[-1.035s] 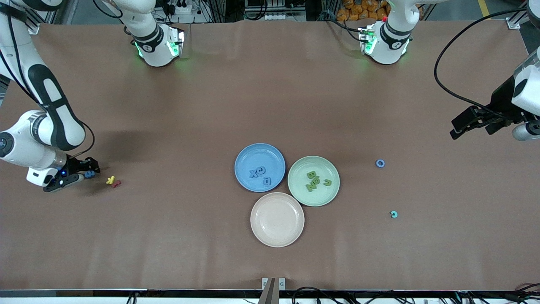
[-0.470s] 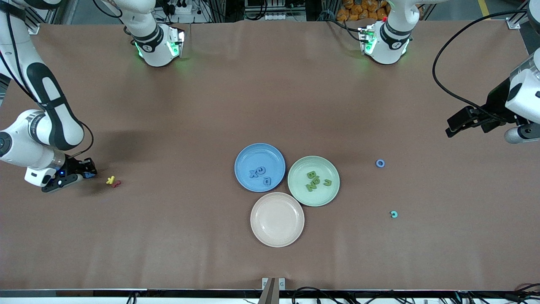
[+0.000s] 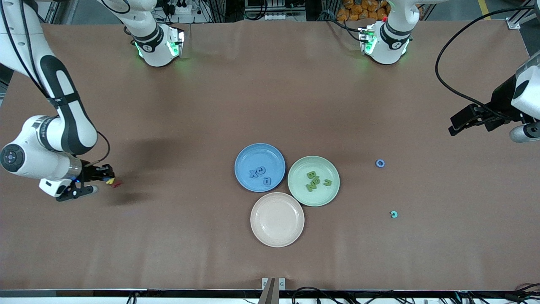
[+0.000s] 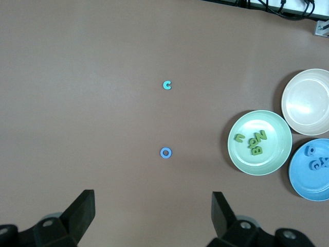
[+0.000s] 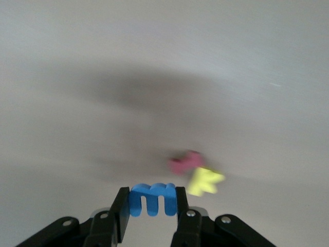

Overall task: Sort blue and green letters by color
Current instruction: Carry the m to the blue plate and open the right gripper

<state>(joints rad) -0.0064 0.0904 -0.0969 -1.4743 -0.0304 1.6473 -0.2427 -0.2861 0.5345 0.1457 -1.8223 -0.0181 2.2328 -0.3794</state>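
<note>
Right gripper (image 5: 151, 208) is clamped on a blue M (image 5: 152, 199), up in the air over the table's (image 3: 211, 105) right-arm end, just above the yellow letter (image 3: 110, 181) and red letter (image 3: 117, 183) lying there. The wrist view shows the M pinched by its sides between both fingers (image 5: 122, 213); the yellow and red letters touch each other on the table.

Left gripper (image 4: 153, 211) hangs in the air with its jaws spread wide and nothing between them, over the table's left-arm edge; that arm is waiting.

Three plates sit touching in a cluster mid-table:
- blue plate (image 3: 249, 154) holds three blue letters (image 3: 260, 175)
- green plate (image 3: 327, 166), toward the left arm's end, holds four green letters (image 3: 314, 180)
- beige plate (image 3: 291, 236), nearest the front camera, has no letters.

Loose on the table toward the left arm's end:
- blue O (image 3: 380, 163), near the green plate
- teal C (image 3: 393, 214), nearer the front camera than the O, well apart from it.

Both also show in the left wrist view, O (image 4: 165, 153) and C (image 4: 166, 85).
</note>
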